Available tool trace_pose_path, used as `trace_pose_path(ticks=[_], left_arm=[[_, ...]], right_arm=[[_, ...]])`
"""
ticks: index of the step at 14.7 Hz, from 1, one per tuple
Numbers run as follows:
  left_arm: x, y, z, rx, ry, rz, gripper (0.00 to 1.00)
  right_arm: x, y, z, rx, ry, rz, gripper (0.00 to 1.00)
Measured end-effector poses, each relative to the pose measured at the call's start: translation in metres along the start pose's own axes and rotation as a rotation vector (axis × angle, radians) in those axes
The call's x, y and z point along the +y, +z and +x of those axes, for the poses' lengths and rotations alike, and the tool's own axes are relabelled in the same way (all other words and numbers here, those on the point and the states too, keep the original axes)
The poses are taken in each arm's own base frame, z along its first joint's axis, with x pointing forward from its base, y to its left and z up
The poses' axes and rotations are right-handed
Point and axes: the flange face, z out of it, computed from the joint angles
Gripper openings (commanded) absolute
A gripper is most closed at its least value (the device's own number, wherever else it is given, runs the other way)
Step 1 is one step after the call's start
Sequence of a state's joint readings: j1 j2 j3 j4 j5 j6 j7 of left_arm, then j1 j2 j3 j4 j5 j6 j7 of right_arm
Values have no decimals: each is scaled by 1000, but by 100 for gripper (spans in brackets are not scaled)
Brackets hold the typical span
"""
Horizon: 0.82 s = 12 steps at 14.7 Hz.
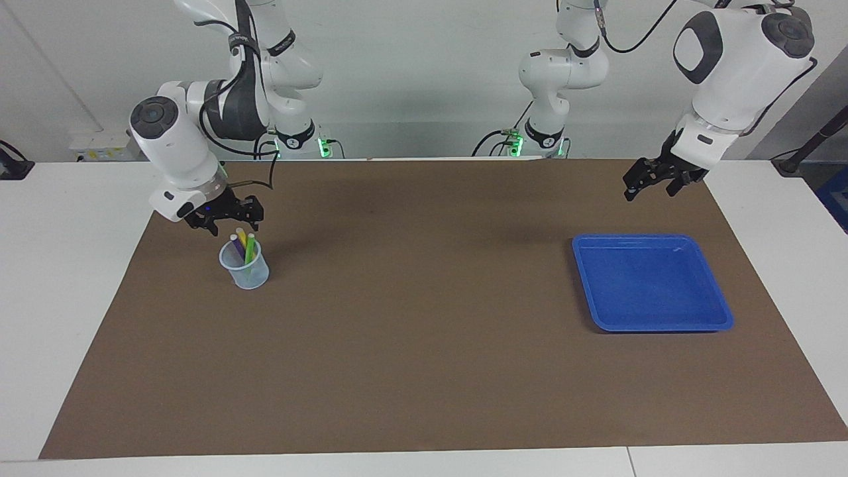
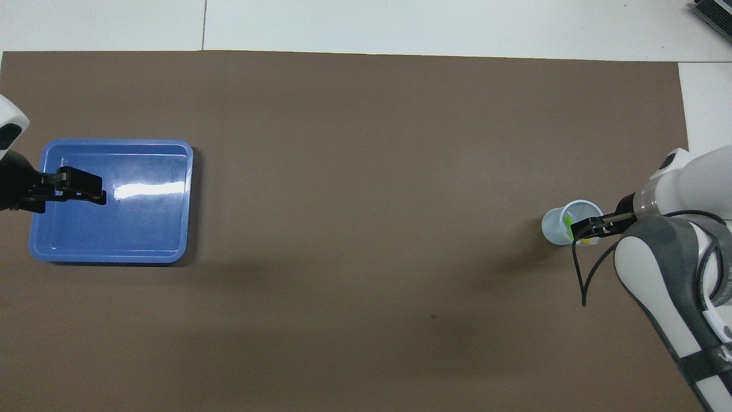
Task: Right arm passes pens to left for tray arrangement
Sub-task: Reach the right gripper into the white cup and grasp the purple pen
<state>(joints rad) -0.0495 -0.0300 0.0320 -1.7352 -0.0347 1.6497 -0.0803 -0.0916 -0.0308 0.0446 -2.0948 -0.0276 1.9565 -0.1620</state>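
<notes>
Right tool [image 1: 230, 226] spread wide over pens [image 1: 244, 242], gripping nothing.

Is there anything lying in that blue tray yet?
No, the blue tray holds nothing; the purple, yellow and green pens all stand in the small clear cup at the right arm's end of the table.

A white bench [image 1: 79, 318] carries a large brown mat [image 1: 424, 331] that covers most of it, leaving white margins along the frame's edges. On the mat, left of centre in the facing view, stands a translucent cup [image 1: 244, 267]. At centre right lies a shallow blue tray [image 1: 652, 283].
</notes>
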Motion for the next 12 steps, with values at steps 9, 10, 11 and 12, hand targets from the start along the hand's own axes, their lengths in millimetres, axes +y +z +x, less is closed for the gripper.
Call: trace_pose_path(ticks=[9, 10, 11, 12], left_arm=[[0, 0, 0, 0, 0, 0, 100], [0, 0, 0, 0, 0, 0, 100], [0, 0, 0, 0, 0, 0, 100], [0, 0, 0, 0, 0, 0, 100]], right_arm=[[7, 14, 5, -5, -1, -3, 73], [7, 16, 6, -4, -1, -3, 73], [7, 18, 6, -4, -2, -3, 70], [7, 19, 6, -4, -2, -3, 64]])
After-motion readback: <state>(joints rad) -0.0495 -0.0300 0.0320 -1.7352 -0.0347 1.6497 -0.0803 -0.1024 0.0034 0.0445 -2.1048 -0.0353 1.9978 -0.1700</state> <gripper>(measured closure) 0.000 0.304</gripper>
